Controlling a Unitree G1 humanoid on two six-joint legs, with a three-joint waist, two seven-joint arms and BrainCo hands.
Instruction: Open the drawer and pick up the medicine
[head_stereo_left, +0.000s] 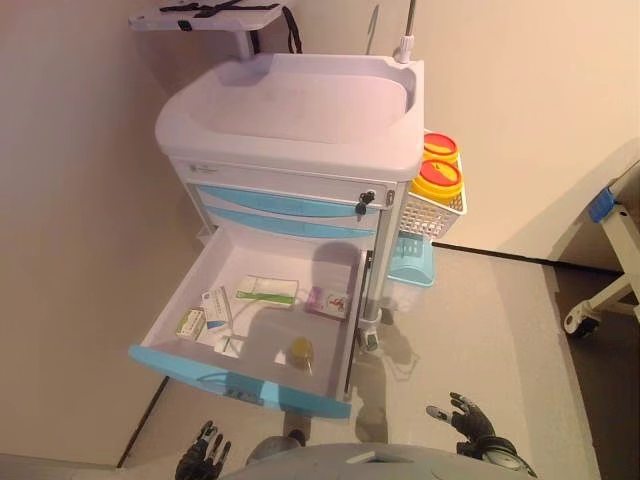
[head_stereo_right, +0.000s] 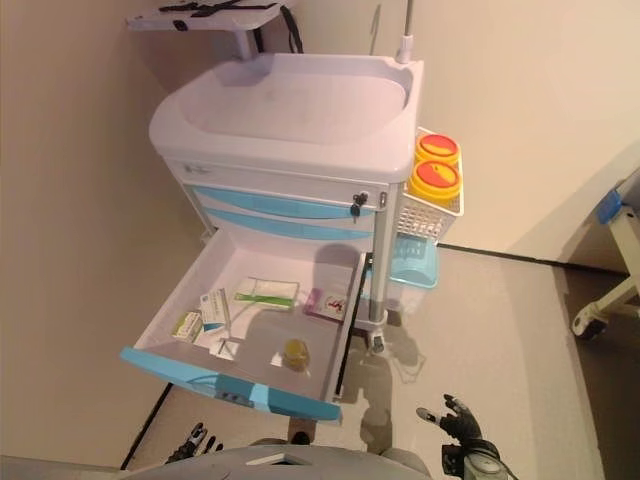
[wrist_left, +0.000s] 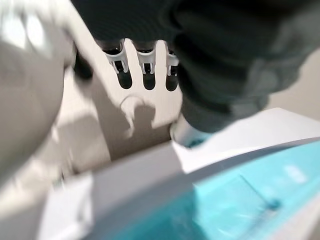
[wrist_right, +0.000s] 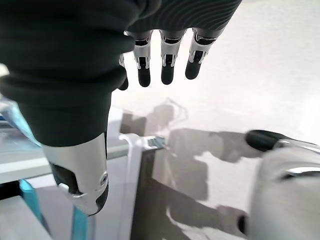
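Two empty hands, left hand (head_stereo_left: 204, 455) and right hand (head_stereo_left: 468, 420), fingers relaxed; long green medicine box (head_stereo_left: 267, 290) crosswise in open drawer (head_stereo_left: 185, 365).

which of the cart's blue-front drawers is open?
The bottom drawer, pulled fully out with the medicine packs showing inside. The two drawers above are shut.

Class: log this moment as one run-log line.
drawer: open | medicine bottle: inside, untouched | left hand: open, empty | right hand: open, empty
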